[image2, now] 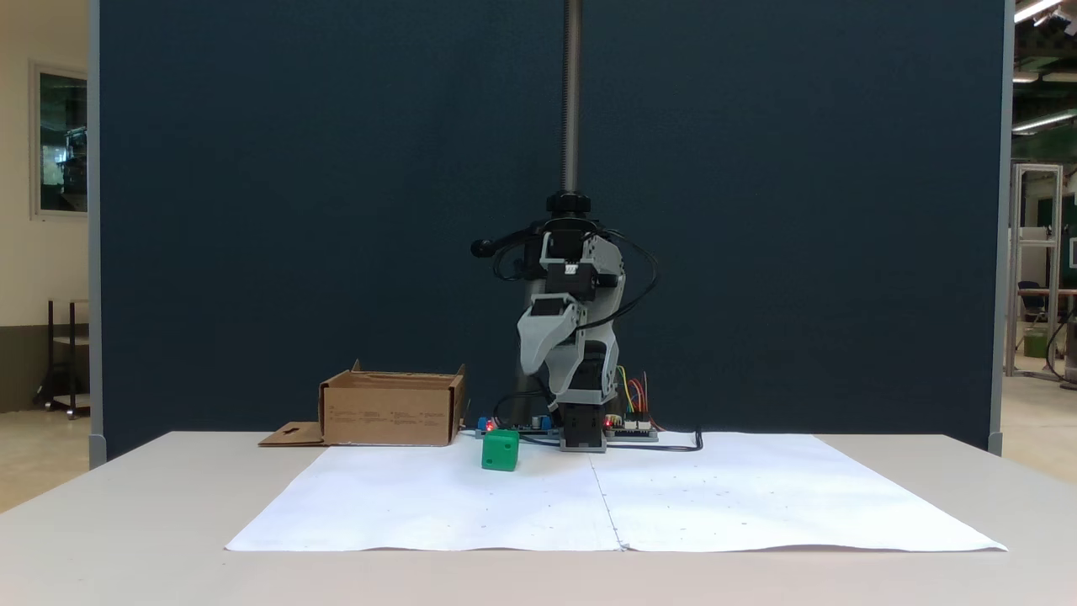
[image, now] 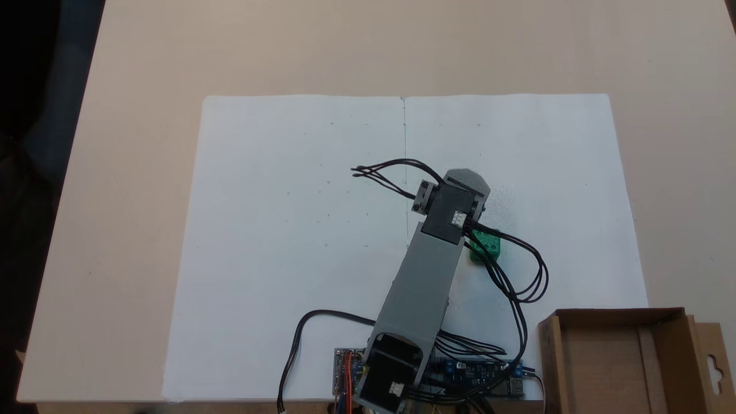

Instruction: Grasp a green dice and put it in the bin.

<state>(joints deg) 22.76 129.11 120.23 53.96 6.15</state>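
The green dice [image2: 500, 450], a small bright green cube with round recessed pips, sits flat on the white paper [image2: 606, 501], well apart from the bin [image2: 391, 409], a shallow open brown cardboard box with a hanger-hole flap, standing upright at the table's far left in that fixed view.

White paper sheets [image: 287, 230] cover the beige table [image: 115, 172] before a dark blue partition [image2: 336, 210].
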